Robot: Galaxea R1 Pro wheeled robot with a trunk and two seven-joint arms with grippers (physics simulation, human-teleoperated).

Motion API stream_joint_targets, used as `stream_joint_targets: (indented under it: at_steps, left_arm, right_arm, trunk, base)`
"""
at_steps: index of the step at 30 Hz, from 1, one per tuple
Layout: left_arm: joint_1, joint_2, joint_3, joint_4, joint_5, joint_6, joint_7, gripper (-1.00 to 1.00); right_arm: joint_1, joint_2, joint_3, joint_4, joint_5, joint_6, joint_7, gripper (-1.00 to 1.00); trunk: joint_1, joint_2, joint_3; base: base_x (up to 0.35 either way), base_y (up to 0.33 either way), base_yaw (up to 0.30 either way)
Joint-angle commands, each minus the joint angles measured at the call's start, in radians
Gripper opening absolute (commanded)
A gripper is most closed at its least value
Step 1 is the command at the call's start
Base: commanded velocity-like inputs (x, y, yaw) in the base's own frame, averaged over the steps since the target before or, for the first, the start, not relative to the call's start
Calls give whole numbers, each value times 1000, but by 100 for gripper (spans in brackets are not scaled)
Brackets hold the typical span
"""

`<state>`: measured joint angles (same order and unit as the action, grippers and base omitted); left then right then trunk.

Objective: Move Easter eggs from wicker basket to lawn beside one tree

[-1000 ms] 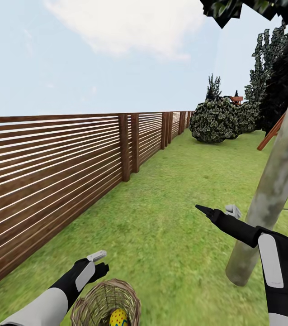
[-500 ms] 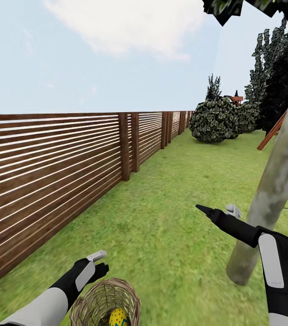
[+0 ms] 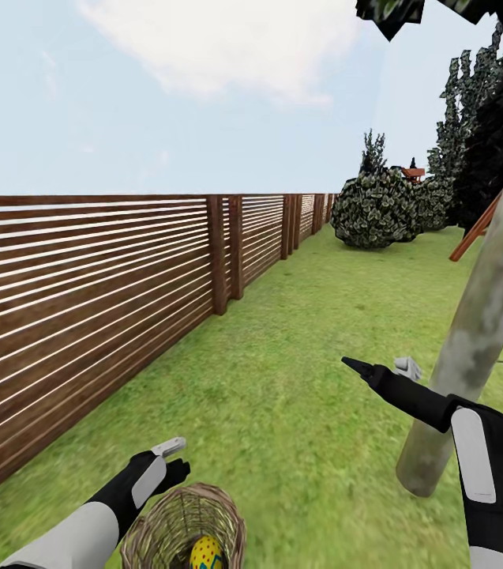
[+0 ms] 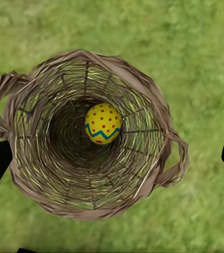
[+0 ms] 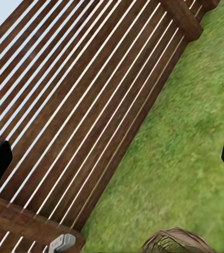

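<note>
Wicker basket (image 4: 90, 134) sits upright on the lawn (image 3: 298, 379) below my left arm, tan weave, loop handles on two sides. One Easter egg (image 4: 103, 123) inside at the bottom: yellow, red dots, teal zigzag. Tree (image 3: 472, 340), pale mottled trunk, stands on grass near my right arm.

My two arms flank the wicker basket (image 3: 184, 528): white forearm shells, black wrist housings with pale grey oblong panels, left gripper (image 3: 174, 453) with black fingertips, right gripper (image 3: 381, 367) with two black pointed fingers.
</note>
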<state>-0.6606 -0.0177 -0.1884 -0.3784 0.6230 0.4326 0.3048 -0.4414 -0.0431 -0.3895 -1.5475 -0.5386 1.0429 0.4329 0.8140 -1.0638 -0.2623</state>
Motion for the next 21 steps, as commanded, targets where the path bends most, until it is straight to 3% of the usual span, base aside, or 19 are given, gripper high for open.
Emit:
stream_joint_targets:
  at_steps: [1,21]
  left_arm:
    - [-1,1,-8,-2,10,3,9,100]
    - [-2,0,-8,25,10,4,8,100]
  right_arm:
    - [-1,0,-2,0,9,4,10,100]
    - [-2,0,-2,4,12,4,10,100]
  trunk:
    - [4,-8,-5]
    - [81,-148,-67]
  base:
    - [0,0,0]
    - [0,0,0]
